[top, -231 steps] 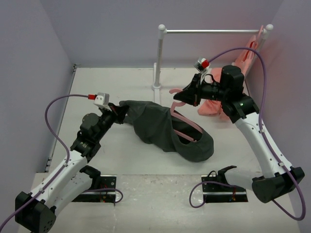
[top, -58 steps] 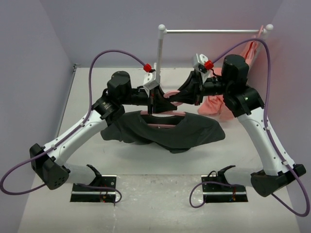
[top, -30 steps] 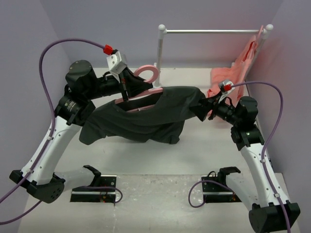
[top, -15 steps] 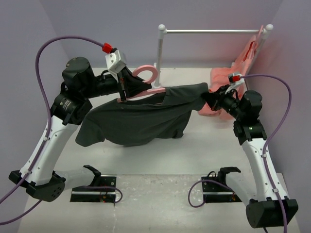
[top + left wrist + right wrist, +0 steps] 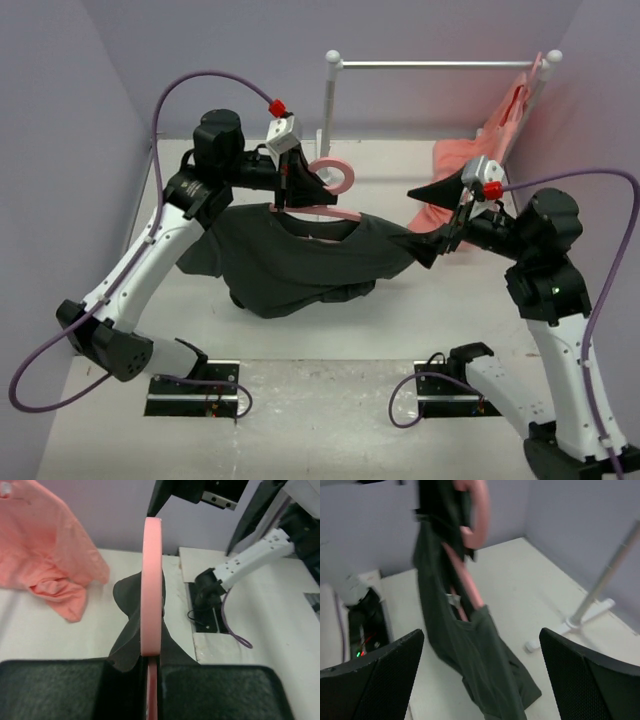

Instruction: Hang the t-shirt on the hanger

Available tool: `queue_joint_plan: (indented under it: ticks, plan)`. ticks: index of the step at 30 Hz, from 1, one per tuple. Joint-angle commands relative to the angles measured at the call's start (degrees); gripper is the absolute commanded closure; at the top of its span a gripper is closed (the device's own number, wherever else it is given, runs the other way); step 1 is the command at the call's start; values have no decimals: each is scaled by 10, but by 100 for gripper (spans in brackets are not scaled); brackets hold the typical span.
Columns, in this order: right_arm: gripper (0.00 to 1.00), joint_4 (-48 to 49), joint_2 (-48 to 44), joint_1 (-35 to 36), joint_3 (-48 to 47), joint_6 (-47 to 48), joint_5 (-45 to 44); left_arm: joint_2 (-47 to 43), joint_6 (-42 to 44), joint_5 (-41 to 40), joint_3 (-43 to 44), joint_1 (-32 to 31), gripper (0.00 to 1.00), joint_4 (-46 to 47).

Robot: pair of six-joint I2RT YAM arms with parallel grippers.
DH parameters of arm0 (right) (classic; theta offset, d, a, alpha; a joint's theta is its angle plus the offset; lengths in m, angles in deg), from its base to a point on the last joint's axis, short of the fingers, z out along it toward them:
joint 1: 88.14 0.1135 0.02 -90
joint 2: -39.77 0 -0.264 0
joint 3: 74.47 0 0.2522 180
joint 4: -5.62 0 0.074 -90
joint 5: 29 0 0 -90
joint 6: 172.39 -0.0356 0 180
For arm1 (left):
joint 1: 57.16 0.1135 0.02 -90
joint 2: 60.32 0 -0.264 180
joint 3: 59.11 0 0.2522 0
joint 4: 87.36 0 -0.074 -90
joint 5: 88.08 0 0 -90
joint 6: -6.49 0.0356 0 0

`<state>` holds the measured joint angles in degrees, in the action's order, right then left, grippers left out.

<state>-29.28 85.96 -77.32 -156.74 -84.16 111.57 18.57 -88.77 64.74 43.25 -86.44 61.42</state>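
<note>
The dark grey t-shirt (image 5: 300, 262) hangs draped over the pink hanger (image 5: 322, 211), held up above the table. My left gripper (image 5: 287, 197) is shut on the hanger just below its curved hook (image 5: 340, 176). In the left wrist view the hanger (image 5: 152, 580) runs edge-on out of the shut gripper (image 5: 152, 680), with the t-shirt (image 5: 129, 627) bunched under it. My right gripper (image 5: 418, 218) stands wide open by the shirt's right end; I cannot tell if its lower finger touches the cloth. In the right wrist view the t-shirt (image 5: 482, 660) and hanger (image 5: 469, 587) hang beyond the open gripper (image 5: 482, 680).
A white rail (image 5: 440, 65) on a post (image 5: 328, 120) stands at the back. A salmon-pink garment (image 5: 497, 135) hangs from the rail's right end and pools on the table. Purple walls close in the left, back and right sides.
My right gripper has opened and let go of the shirt's right end, pulling back a little. My left arm has carried the hanger rightward toward the centre, and the shirt now sags from it.
</note>
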Motion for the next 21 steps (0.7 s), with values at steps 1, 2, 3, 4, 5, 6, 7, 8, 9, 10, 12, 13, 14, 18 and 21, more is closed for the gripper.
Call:
queue_joint_plan:
  ticks: [1,2,3,4,5,6,7,8,9,10,12,13,14,18,21]
  plan:
    - [3,-218,99,106,-99,201,0,42,-65,133,13,5,100,124]
    - [8,-254,114,119,-114,212,-26,55,-89,152,24,5,100,141]
    - [14,-255,123,130,-122,208,-62,67,-111,169,29,5,100,157]
    - [18,-250,127,140,-125,206,-78,74,-124,176,30,5,100,173]
    - [21,-247,129,149,-127,207,-78,77,-131,177,30,5,100,191]
    - [23,-250,134,158,-133,209,-78,78,-133,178,30,6,100,197]
    - [24,-256,140,166,-140,211,-82,78,-133,180,30,7,100,199]
    - [27,-262,145,169,-143,211,-94,78,-132,183,30,7,100,197]
    - [28,-270,154,170,-147,210,-112,76,-130,188,29,8,100,197]
    - [30,-284,167,172,-158,207,-136,72,-129,195,28,11,100,196]
    - [35,-300,177,175,-171,207,-132,67,-123,198,24,13,100,196]
    - [43,-307,181,174,-175,210,-121,65,-122,200,22,15,100,196]
    - [50,-313,186,174,-178,213,-110,64,-120,203,21,18,100,196]
    - [100,-335,190,175,-185,222,-80,63,-120,213,20,33,100,196]
    - [100,-316,178,174,-176,213,-77,64,-138,214,22,45,100,209]
